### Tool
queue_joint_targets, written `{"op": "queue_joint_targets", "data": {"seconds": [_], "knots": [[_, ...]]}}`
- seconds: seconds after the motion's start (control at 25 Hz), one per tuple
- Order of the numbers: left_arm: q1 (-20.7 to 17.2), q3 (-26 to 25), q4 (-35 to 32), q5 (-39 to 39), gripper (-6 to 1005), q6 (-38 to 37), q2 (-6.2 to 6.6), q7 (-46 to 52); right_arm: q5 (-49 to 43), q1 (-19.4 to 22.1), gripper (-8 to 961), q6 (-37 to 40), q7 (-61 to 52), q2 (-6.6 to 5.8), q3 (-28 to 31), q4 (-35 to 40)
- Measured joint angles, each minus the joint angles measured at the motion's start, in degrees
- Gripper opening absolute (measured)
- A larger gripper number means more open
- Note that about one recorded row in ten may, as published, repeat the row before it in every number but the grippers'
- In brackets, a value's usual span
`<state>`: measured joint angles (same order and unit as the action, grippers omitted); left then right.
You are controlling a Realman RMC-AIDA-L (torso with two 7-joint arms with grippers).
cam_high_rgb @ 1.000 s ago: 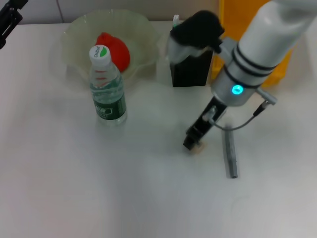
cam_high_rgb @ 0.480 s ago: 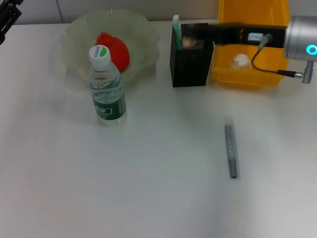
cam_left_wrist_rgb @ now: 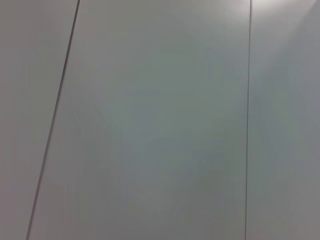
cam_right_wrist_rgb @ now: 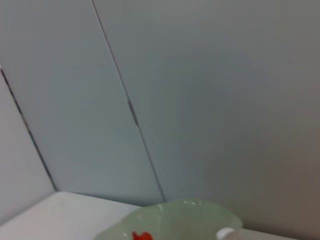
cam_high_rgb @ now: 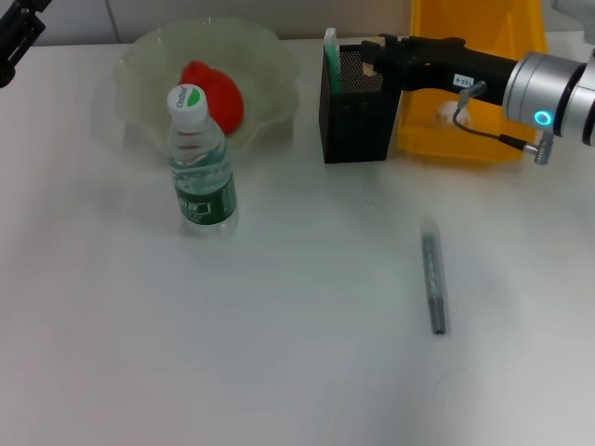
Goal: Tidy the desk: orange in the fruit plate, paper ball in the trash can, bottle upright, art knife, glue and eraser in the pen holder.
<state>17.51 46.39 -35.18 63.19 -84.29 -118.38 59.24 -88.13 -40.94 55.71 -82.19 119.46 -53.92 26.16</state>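
Colours around the black mesh pen holder: beside it, a bright yellow trash can; a mint green art knife at its edge; my black gripper over it. Nearer me lay grey glue on the white desk. Farther off: red-orange orange, pale green fruit plate, green-labelled bottle.

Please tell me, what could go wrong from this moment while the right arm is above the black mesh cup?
1. The right gripper holds the eraser near the pen holder rim; released off-centre, it might bounce off the rim onto the desk.
2. The art knife stands in that cup close to the gripper; a sideways move might knock it or tip the cup.
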Motion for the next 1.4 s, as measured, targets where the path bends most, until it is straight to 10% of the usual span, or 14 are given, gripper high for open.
{"op": "queue_joint_targets", "data": {"seconds": [0.84,1.0,1.4], "knots": [[-0.2,-0.1,0.3,0.0,580,-0.2,-0.09,0.4,0.5,-1.0,348,-4.2,1.1,-0.08,-4.4,1.1],[-0.3,-0.1,0.3,0.0,580,-0.3,-0.1,0.4,-0.3,-0.4,511,-2.4,-3.1,-0.26,-4.4,2.5],[0.0,0.0,0.3,0.0,580,-0.4,-0.05,0.4,-34.9,4.5,631,19.7,-60.0,-0.41,-10.4,36.3]]}}
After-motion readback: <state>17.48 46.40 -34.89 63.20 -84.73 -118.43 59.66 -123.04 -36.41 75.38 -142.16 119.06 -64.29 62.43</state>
